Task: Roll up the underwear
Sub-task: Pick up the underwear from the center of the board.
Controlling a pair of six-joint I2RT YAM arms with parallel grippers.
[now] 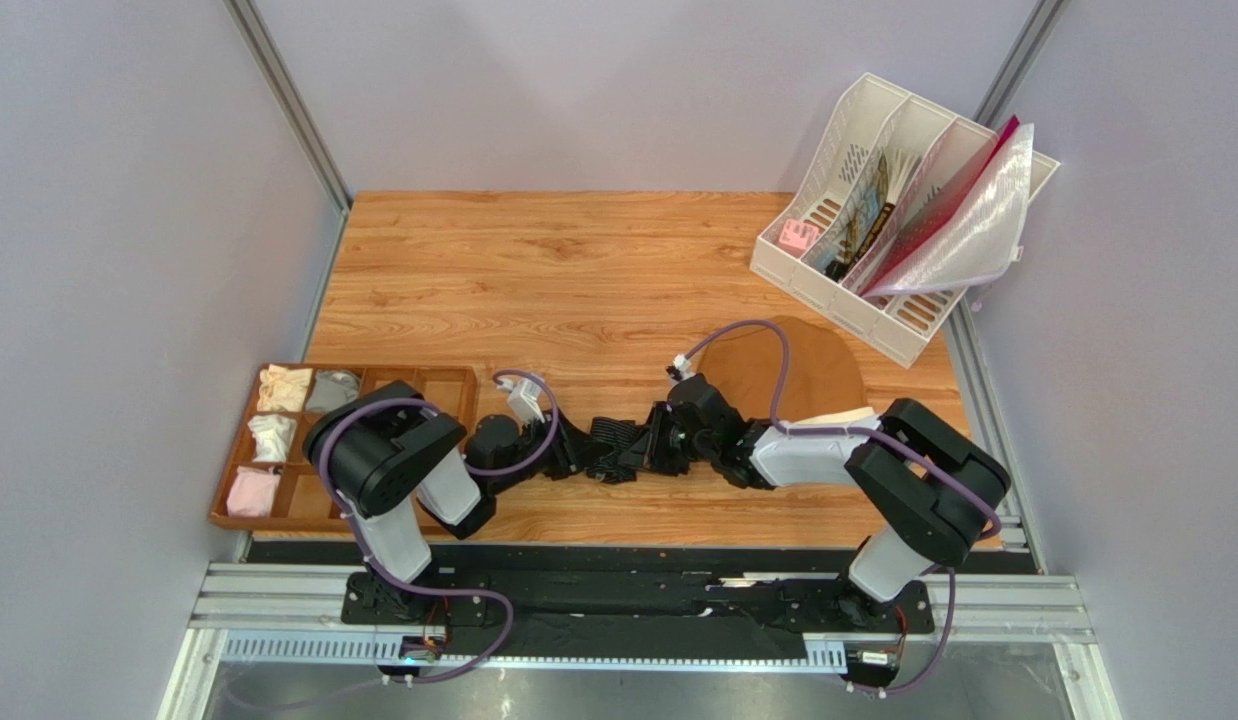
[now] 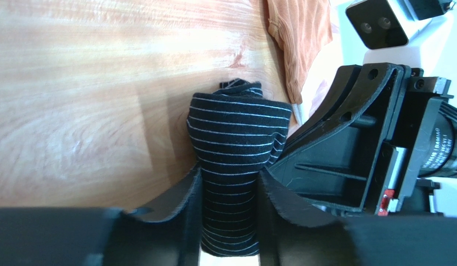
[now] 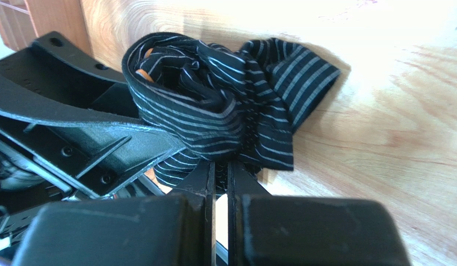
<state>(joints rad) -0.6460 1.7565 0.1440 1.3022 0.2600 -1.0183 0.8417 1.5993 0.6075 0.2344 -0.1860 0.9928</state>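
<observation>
The underwear (image 1: 622, 447) is black with thin pale stripes, bunched into a loose roll on the wooden table (image 1: 550, 285) between both grippers. In the left wrist view the roll (image 2: 236, 130) stands between my left gripper's (image 2: 229, 191) jaws, which are shut on it. In the right wrist view the rolled bundle (image 3: 214, 105) lies just ahead of my right gripper (image 3: 221, 166), whose jaws are pinched nearly together on a lower fold of it. The two grippers meet tip to tip near the table's front middle, the left gripper (image 1: 598, 450) beside the right gripper (image 1: 652, 441).
Plain brown briefs (image 1: 783, 368) lie flat behind the right arm and show in the left wrist view (image 2: 300, 39). A wooden divided tray (image 1: 367, 371) with small rolled garments sits at the left. A white file rack (image 1: 866, 210) with papers stands at the back right.
</observation>
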